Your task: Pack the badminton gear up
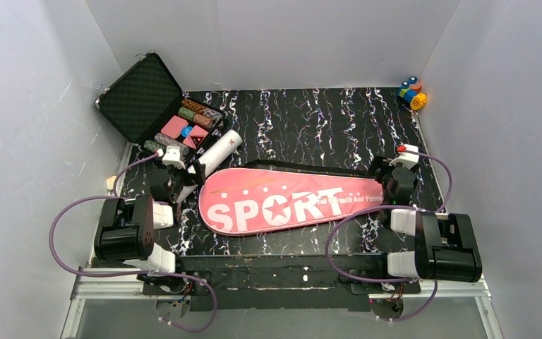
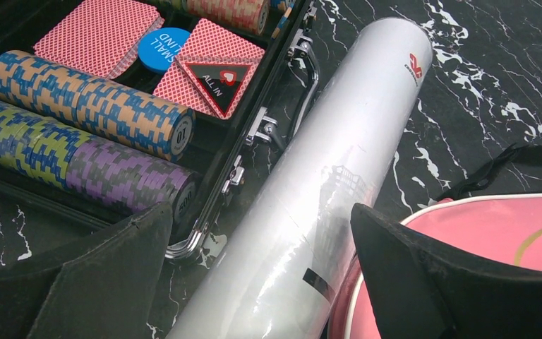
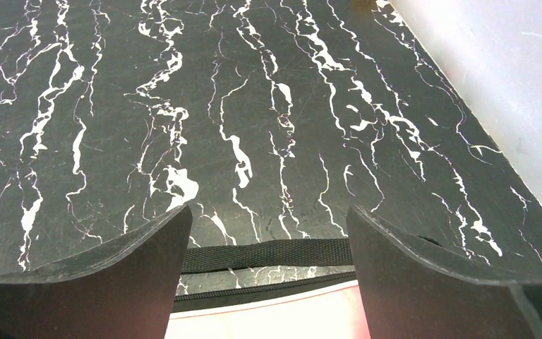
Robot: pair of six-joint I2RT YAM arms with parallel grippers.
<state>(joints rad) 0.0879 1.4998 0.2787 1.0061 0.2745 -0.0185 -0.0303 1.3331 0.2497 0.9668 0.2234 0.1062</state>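
The pink bag [image 1: 282, 203] lettered "SPORT" lies flat across the middle of the table, zipper edge and black strap [image 3: 268, 254] on its far side. A long white tube [image 1: 219, 152] lies slanted at the bag's wide left end, beside the black case. My left gripper [image 1: 189, 175] is open and low, and the tube [image 2: 324, 191] runs between its fingers [image 2: 261, 215] with gaps on both sides. The bag's rim [image 2: 494, 233] sits under the right finger. My right gripper [image 1: 384, 169] hangs open over the bag's narrow right end [image 3: 268, 318], nothing between its fingers [image 3: 268, 215].
An open black hard case [image 1: 152, 106] with striped poker chips [image 2: 92, 106] and cards stands at the back left, its latches close to the tube. A small colourful toy [image 1: 413, 93] sits in the back right corner. White walls close in three sides.
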